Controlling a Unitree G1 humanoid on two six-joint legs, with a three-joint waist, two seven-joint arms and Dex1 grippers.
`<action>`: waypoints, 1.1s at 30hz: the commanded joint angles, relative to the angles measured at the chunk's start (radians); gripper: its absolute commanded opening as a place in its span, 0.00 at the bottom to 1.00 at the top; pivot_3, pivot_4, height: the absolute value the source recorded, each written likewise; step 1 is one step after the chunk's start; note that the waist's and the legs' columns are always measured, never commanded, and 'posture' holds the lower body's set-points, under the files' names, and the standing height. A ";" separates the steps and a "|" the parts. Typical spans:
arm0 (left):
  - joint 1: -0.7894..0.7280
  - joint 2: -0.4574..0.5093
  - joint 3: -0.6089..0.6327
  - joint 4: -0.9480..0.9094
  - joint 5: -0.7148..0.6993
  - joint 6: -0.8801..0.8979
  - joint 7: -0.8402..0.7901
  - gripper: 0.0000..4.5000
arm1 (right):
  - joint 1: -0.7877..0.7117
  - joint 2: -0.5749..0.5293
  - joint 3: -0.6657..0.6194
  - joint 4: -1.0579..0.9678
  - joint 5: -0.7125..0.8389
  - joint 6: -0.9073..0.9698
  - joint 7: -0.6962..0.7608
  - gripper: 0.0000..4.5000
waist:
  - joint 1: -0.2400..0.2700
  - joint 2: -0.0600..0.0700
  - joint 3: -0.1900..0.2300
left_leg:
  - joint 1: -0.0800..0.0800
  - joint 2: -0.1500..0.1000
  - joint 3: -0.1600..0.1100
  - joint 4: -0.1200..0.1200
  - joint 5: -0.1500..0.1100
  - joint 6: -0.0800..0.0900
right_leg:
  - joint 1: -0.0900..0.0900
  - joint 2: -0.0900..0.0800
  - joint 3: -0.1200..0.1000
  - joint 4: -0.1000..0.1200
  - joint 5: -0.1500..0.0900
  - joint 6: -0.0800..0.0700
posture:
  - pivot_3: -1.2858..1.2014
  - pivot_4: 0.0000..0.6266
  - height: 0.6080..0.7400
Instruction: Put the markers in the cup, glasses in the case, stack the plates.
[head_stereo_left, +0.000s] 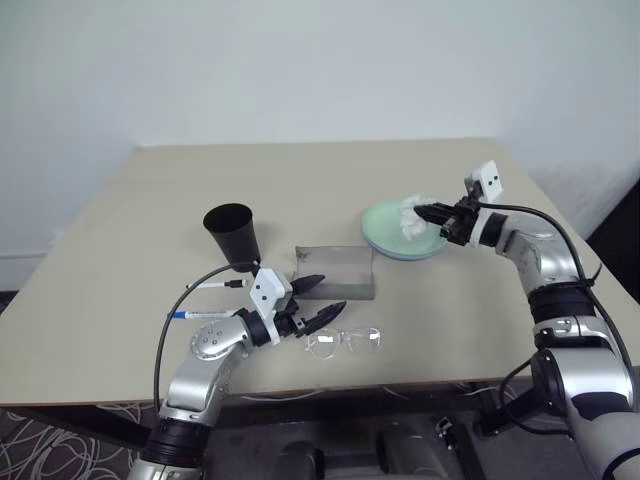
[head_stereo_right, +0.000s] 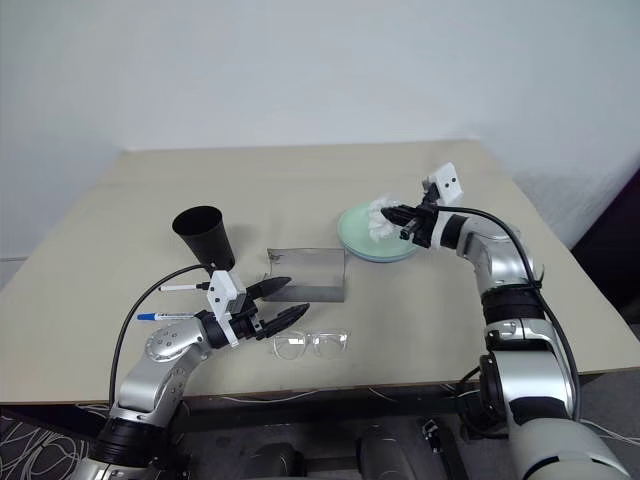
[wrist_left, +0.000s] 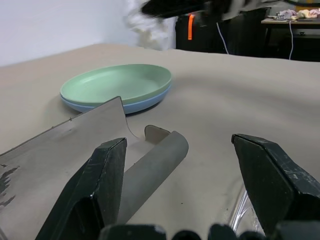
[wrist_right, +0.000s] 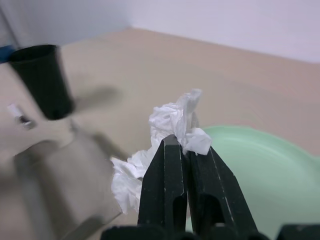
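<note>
Nearest to the camera, the glasses (head_stereo_left: 343, 341) lie on the near edge of the table (head_stereo_left: 120, 200), lenses side by side. Just left of them hovers the left gripper (head_stereo_left: 322, 299), its two black fingers set well apart and holding nothing. Behind its fingers lies the grey case (head_stereo_left: 337, 272), its lid flap open. To the left of the case stands the black cup (head_stereo_left: 233, 236), upright. Two markers lie near the cup on the left side: the black-capped marker (head_stereo_left: 218, 285) and, nearer, the blue-capped marker (head_stereo_left: 205, 314), partly hidden by the left arm. On the right and farther, the mint green plate (wrist_left: 117, 83) sits stacked on the light blue plate (wrist_left: 142, 105). Above the plates, the right gripper (wrist_right: 184, 144) has its fingers pressed together on a crumpled white tissue (wrist_right: 167, 127), which is clear of the green plate.
</note>
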 joint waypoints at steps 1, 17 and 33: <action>-0.024 -0.002 0.008 -0.014 -0.001 -0.021 0.000 0.79 | -0.078 0.025 0.023 0.157 -0.081 -0.128 -0.115 0.00 | 0.000 0.000 0.000 | 0.000 0.000 0.000 0.000 0.000 0.000 | 0.000 0.000 0.000 0.000 0.000 0.000 | 0.52 0.00 0.97; -0.007 0.022 0.015 -0.026 0.001 -0.031 -0.004 0.79 | -0.126 0.040 -0.007 0.342 -0.110 -0.325 -0.080 0.60 | -0.002 0.000 0.000 | 0.000 0.000 0.000 -0.001 0.000 0.000 | 0.000 0.000 0.001 0.000 0.000 0.000 | 0.52 0.00 0.97; -0.319 0.227 -0.194 0.161 0.046 0.075 -0.465 0.79 | 0.288 -0.048 0.067 -0.401 0.127 0.069 0.481 0.60 | -0.001 0.000 0.000 | 0.000 0.000 -0.001 0.000 0.000 0.000 | 0.000 0.001 -0.001 0.001 0.000 0.001 | 0.52 0.00 0.97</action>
